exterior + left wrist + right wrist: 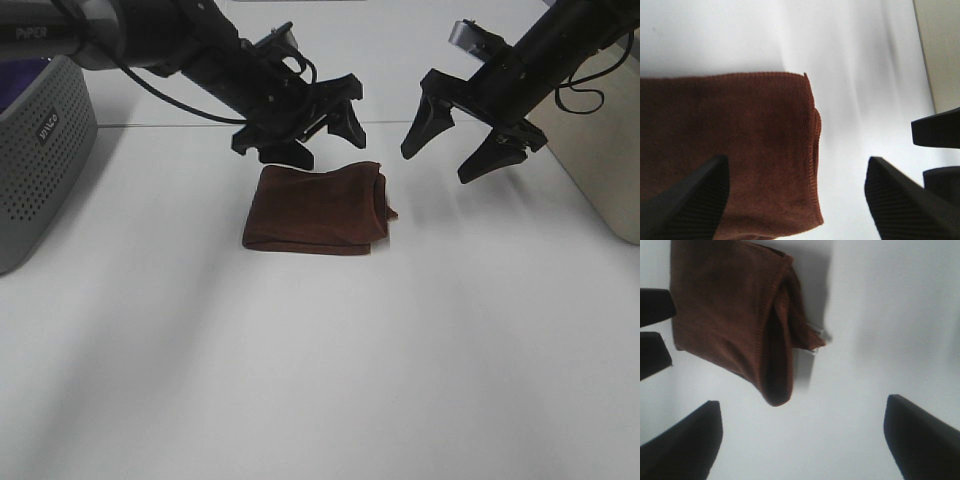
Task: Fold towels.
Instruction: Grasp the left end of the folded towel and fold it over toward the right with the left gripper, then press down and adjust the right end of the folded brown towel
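The reddish-brown towel [318,210] lies folded into a small rectangle on the white table, with its right end loose and bulging. It also shows in the left wrist view [740,145] and the right wrist view [735,315], where a small white tag [819,333] peeks out at its corner. My left gripper [320,130] is open and empty, hovering just above the towel's far edge. My right gripper [462,142] is open and empty, hovering to the right of the towel.
A grey perforated basket [40,160] with purple cloth [20,80] inside stands at the left. A beige box [605,160] stands at the right edge. White table [320,380] spreads toward the front.
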